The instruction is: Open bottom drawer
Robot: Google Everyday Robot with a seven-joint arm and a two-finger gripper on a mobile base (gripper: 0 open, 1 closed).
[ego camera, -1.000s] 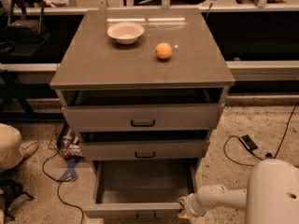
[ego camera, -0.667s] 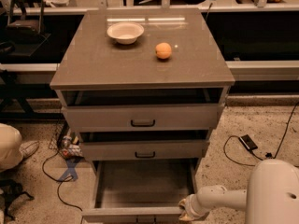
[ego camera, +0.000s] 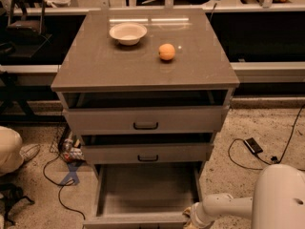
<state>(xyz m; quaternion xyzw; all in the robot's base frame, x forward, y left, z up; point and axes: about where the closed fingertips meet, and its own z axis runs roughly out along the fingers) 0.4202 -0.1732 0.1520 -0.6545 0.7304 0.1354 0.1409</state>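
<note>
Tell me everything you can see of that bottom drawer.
The bottom drawer, lowest of three in the grey-brown cabinet, stands pulled far out, baring a plain grey tray with low side walls. Its front lies at the picture's lower edge, handle out of view. The gripper sits at its front right corner.

The claw (ego camera: 190,217) is parked low at the front right corner of the pulled-out bottom drawer (ego camera: 143,190). Left of it the tray's wide open from above. Up and left, the middle drawer (ego camera: 147,152) front juts out over the tray's back. Floor cables (ego camera: 50,175) far left, black gadget (ego camera: 252,145) up right.
</note>
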